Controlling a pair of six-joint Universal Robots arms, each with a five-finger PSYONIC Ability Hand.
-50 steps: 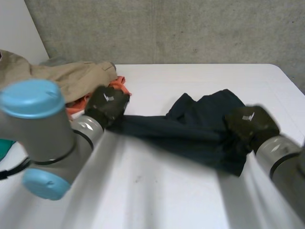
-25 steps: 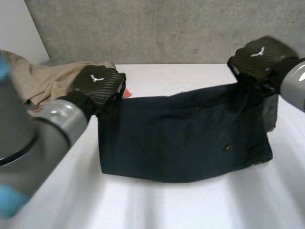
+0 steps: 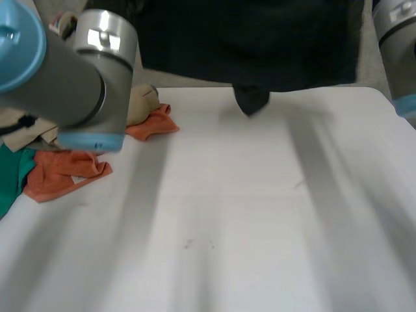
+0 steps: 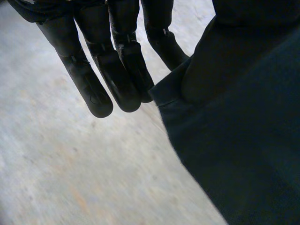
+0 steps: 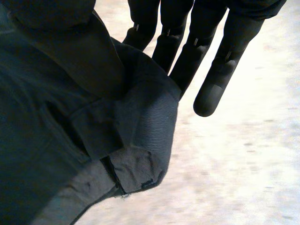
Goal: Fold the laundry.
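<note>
A dark navy garment (image 3: 247, 39) is held up in the air above the far edge of the white table (image 3: 247, 227), spread between the two arms. One lower tip of it (image 3: 250, 101) is seen to dangle just above the middle of that far edge; whether it touches the table cannot be told.

The left arm (image 3: 65, 78) is seen over the far left corner, and the right arm (image 3: 396, 39) at the far right corner.

In the left wrist view, the left hand (image 4: 112, 70) is shown with its fingers straight and close together. An upper edge of the garment (image 4: 243, 140) is pinched at their inner side, and the cloth hangs down beside the fingertips.

In the right wrist view, the right hand (image 5: 222, 70) is shown with straight fingers likewise. A bunched corner of the garment, with a ribbed band (image 5: 152, 122), is clamped against them on the thumb's side.

Along the left edge of the table a pile of other laundry is laid: an orange cloth (image 3: 65, 172), a tan cloth (image 3: 140, 101) just behind it, and a green cloth (image 3: 13, 175) at the very edge.
</note>
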